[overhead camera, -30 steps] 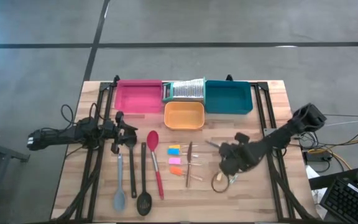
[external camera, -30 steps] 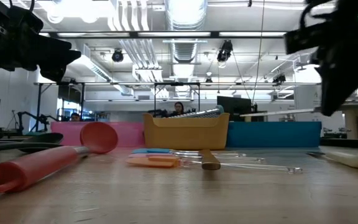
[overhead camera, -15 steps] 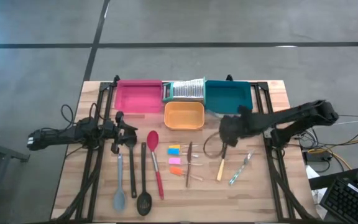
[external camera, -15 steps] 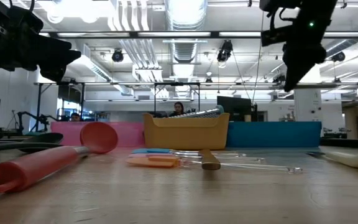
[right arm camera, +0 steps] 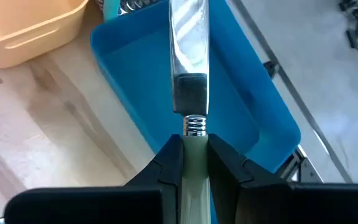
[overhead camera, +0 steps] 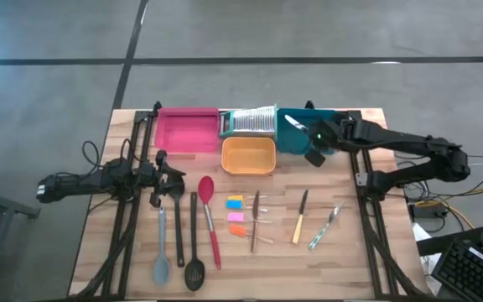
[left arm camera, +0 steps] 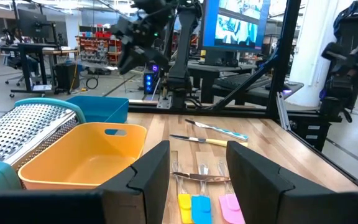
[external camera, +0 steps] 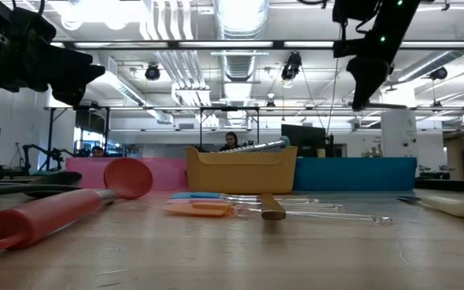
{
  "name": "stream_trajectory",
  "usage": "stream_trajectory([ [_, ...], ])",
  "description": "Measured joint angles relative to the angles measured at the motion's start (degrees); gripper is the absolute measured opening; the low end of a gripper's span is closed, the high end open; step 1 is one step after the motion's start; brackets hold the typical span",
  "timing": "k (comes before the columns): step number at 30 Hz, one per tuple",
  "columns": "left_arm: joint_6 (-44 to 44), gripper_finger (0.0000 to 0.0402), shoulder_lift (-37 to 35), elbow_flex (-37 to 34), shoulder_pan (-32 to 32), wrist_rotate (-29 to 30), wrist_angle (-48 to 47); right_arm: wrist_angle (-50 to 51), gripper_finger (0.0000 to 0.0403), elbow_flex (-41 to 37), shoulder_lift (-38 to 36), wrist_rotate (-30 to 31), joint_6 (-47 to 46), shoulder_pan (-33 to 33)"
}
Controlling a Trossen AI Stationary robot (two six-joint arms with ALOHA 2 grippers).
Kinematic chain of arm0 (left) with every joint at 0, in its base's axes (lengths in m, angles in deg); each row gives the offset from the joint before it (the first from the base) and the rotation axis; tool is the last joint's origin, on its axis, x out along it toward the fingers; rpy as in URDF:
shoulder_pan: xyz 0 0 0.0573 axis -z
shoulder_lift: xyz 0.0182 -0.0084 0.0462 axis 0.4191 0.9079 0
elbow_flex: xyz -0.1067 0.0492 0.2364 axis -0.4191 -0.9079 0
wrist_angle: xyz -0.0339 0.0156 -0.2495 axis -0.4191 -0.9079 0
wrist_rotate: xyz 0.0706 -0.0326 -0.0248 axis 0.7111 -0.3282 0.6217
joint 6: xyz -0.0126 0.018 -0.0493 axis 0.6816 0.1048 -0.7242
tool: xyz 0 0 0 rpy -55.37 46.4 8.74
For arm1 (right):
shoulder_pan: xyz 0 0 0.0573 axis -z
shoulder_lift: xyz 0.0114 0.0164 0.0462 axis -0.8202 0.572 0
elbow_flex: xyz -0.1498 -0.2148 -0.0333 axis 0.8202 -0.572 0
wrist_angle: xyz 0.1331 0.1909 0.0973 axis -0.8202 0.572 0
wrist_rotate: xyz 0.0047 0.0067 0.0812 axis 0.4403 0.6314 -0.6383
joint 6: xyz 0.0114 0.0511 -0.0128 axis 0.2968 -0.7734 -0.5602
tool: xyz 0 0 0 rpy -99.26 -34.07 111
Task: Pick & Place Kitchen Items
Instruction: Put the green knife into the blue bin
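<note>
I had the right gripper [overhead camera: 309, 134] up at the upper right of the high view, clamped tight on a pale-handled knife [right arm camera: 189, 81], blade pointing out over the teal tray [overhead camera: 329, 144]. That looked to me like the carry step done and the drop coming: I judged I needed to lower a touch, keep the blade inside the tray walls, then release. The left gripper [overhead camera: 164, 177] waited at mid-left, fingers partly apart and holding nothing, above the spoons [overhead camera: 183, 243]. Two more knives [overhead camera: 300, 227] lay at lower right on the table [overhead camera: 350, 268].
</note>
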Motion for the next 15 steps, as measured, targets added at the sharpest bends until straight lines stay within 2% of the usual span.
stream_trajectory([
  [8,0.00,0.0163,0.00,-0.02,-0.02,-0.02,0.02,-3.61,0.0038,-0.09,5.02,-4.24,7.25,9.31],
  [15,0.00,0.0163,0.00,0.00,0.00,-0.01,0.02,-3.73,0.0038,-0.74,11.05,-4.54,10.38,14.05],
])
